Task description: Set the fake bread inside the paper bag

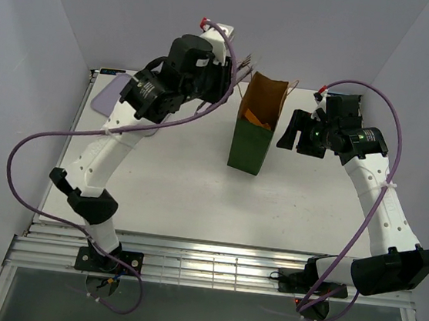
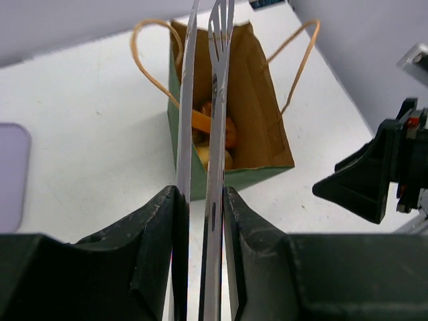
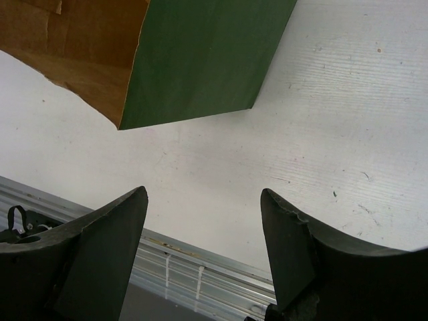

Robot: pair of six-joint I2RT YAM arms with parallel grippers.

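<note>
Hands first: the left hand [image 2: 200, 200] is clenched on a pair of thin metal tongs [image 2: 221, 27]. Its two dark fingers [image 2: 157, 221] press the blades in from either side. The blades run out side by side, nearly together, one with a slotted tip. From the left wrist view those tips sit over the open mouth of the paper bag [image 2: 251, 100].

Down in the bottom of that bag lies the fake bread [image 2: 212, 137], orange and yellowish pieces bunched against the brown lining. The tongs cross in front of them, so I cannot count the pieces. From overhead, a bit of orange shows inside the bag as well.

The bag stands upright in the middle of the white desk [image 1: 179, 195], dark green outside, mouth open to the top.

Over to the right hand [image 3: 204, 200]: released, fingers spread wide, aimed down at bare desk. It sits just beside the bag's right wall, and the green lower corner of the bag fills the top of its wrist view. Whether a finger touches the paper, I cannot tell.

Far left on the desk, well apart from the bag, a lilac tray [image 1: 112, 91] peeks out from under the left arm.
</note>
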